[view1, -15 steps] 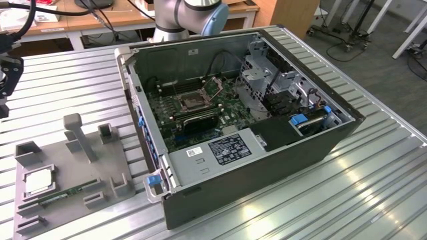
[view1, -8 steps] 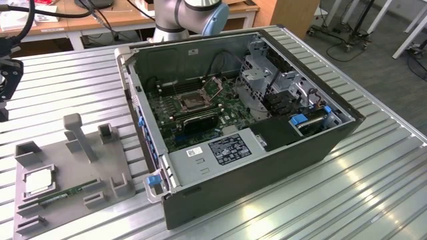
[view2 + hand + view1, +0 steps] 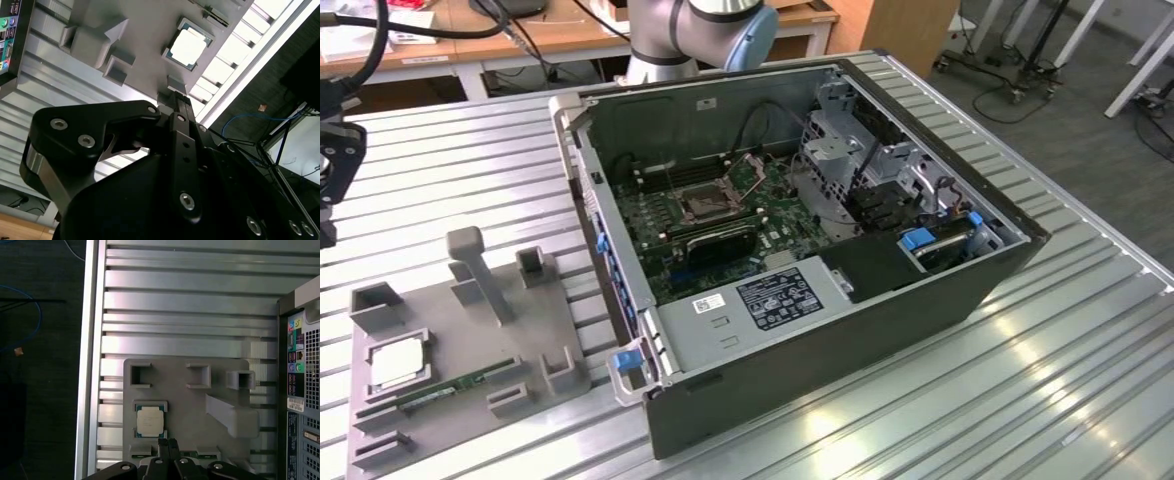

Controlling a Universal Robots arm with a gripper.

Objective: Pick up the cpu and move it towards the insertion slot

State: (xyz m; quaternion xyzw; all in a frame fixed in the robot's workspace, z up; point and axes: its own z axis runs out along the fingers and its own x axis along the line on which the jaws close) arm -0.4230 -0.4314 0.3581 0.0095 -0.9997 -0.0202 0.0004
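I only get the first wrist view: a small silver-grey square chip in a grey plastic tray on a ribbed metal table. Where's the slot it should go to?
Observer: In the exterior view, the square silvery-framed insertion slot sits on the green circuit board inside the open dark computer case, to the exterior view's right of the grey tray.
Visitor: Anything else in that tray?
Observer: A long thin green memory stick lies beside the cpu.
Visitor: Where's the rest of the arm?
Observer: A grey and blue arm joint stands beyond the case's far side.
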